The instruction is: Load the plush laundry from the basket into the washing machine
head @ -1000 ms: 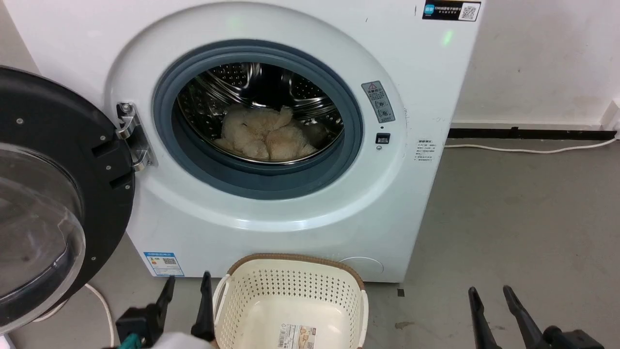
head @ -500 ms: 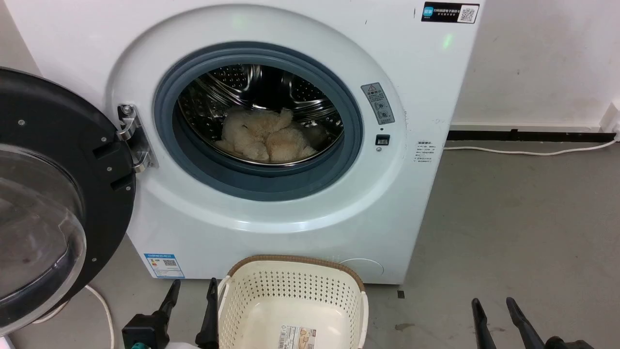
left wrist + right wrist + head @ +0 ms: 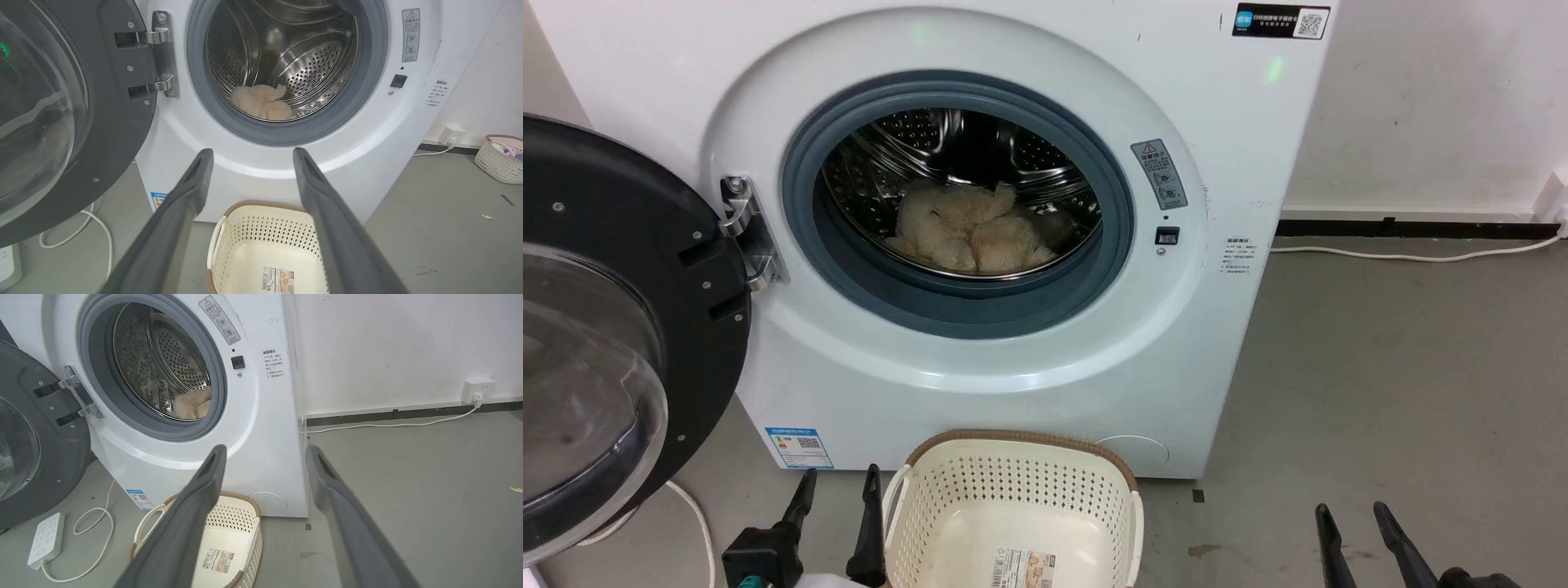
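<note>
- The left gripper (image 3: 840,475) sits at the lower left of the head view, just beside the basket's left handle. Its two dark fingers are spread apart with nothing between them.
- The right gripper (image 3: 1349,510) is at the lower right over bare grey floor, well apart from the basket. Its fingers are parted too and grip nothing.
- The basket (image 3: 1021,435) stands at bottom centre against the machine's foot. It has cream perforated walls and a brown rim, and only a label (image 3: 1023,567) lies on its floor.
- The washing machine (image 3: 1013,384) fills the upper frame, its black-framed glass door (image 3: 621,245) swung wide to the left.
- The plush laundry (image 3: 968,229) is a fluffy cream-beige heap of lumpy rounded lobes. It lies low in the perforated steel drum (image 3: 915,131), behind the grey gasket (image 3: 980,306).
</note>
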